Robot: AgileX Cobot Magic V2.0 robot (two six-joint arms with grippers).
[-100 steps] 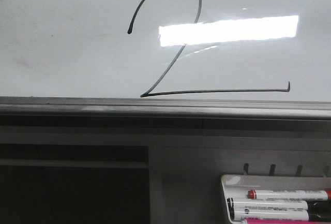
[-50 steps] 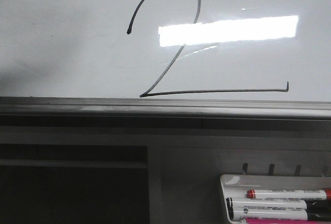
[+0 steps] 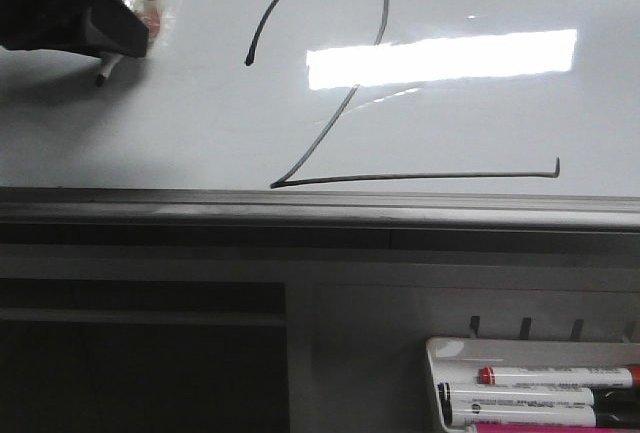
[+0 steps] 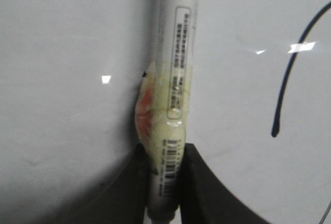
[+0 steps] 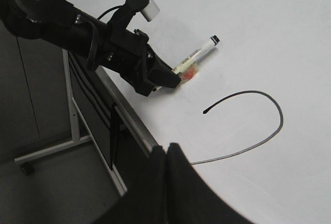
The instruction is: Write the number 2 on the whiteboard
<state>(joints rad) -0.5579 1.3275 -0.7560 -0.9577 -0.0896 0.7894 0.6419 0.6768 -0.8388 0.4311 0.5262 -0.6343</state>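
Note:
The number 2 [image 3: 330, 103] is drawn in thin dark grey on the whiteboard [image 3: 150, 133], partly under a bright reflection. My left gripper [image 3: 125, 38] is at the board's upper left, shut on a white marker [image 3: 108, 65] whose tip points down at the board, left of the 2's starting dot. In the left wrist view the taped marker [image 4: 176, 53] sits between the closed jaws of the left gripper [image 4: 164, 182], and part of the 2's loop [image 4: 289, 74] shows. The right wrist view shows the right gripper [image 5: 166, 150] shut and empty near the board's edge, the left gripper [image 5: 168, 81], the marker [image 5: 196, 58] and the loop [image 5: 258, 100].
The board's grey metal lower edge [image 3: 300, 203] runs across the front view. A small white marker tray [image 3: 450, 353] at the lower right holds several markers [image 3: 540, 378]. A dark opening lies at the lower left below the board, and a metal stand frame [image 5: 72, 125] shows beside it.
My left gripper with the marker has come into the front view at the upper left, where only a shadow showed before. The 2 is unchanged.

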